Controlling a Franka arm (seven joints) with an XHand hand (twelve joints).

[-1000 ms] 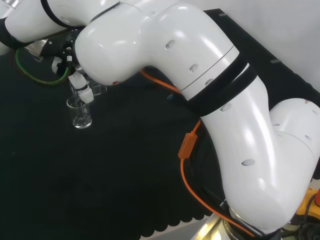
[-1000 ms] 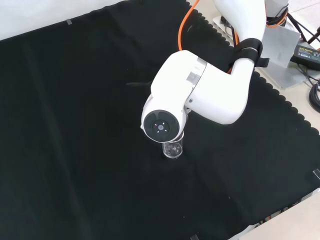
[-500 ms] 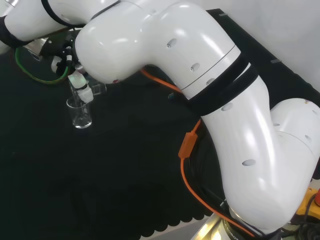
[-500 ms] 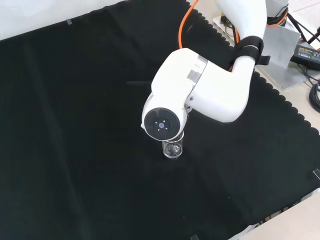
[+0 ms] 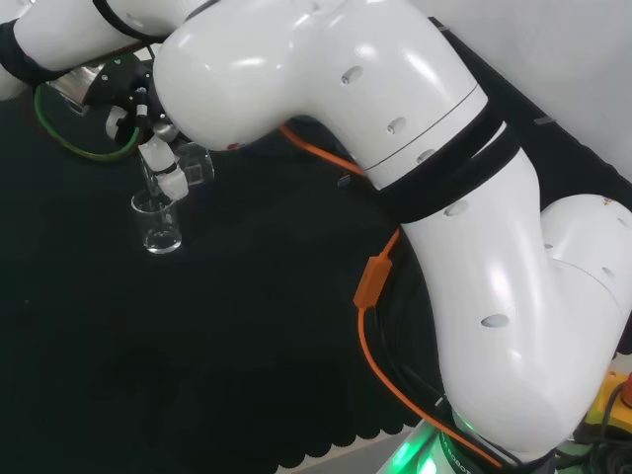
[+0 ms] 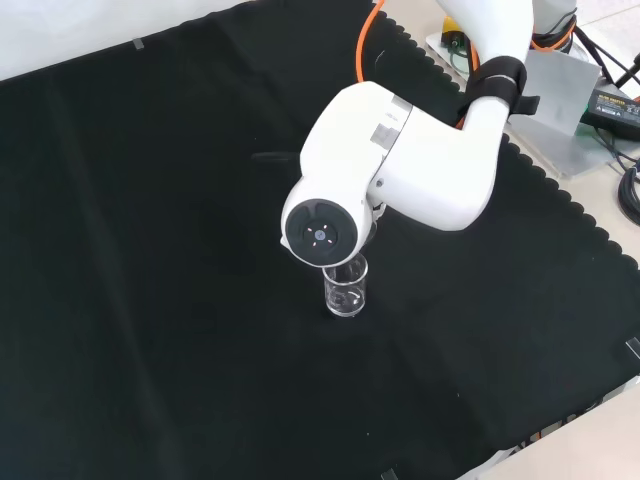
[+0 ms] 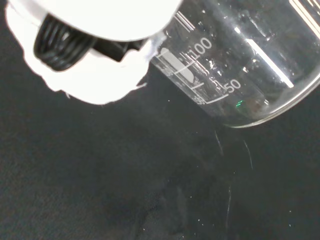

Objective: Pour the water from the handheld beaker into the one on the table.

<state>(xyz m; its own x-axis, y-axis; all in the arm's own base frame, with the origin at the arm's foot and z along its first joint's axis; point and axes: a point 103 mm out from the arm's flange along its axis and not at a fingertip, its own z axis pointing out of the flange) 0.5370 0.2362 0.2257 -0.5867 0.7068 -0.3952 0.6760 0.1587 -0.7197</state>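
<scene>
In the head view the hand [image 5: 158, 163] hangs just above a clear beaker [image 5: 159, 225] that stands upright on the black cloth. Its fingers are curled round a second clear beaker [image 5: 196, 166], held tilted a little above and to the right of the standing one's rim. Close up in the wrist view, the held beaker [image 7: 240, 60] shows printed marks and droplets on its wall, with a white finger [image 7: 95, 75] against its side. From the front, the standing beaker [image 6: 346, 290] shows just below the arm's link; I cannot tell how much liquid it holds.
The arm's big white link with a round grey cap [image 6: 320, 235] stands before the hand in the front view. An orange cable [image 5: 370, 286] runs along the arm. A green cable loop [image 5: 69, 143] lies at the far left of the head view. Black cloth [image 6: 150, 250] surrounds the beaker.
The arm has lifted a little, taking the hand and held beaker up and slightly right in the head view. In the front view more of the standing beaker shows below the link.
</scene>
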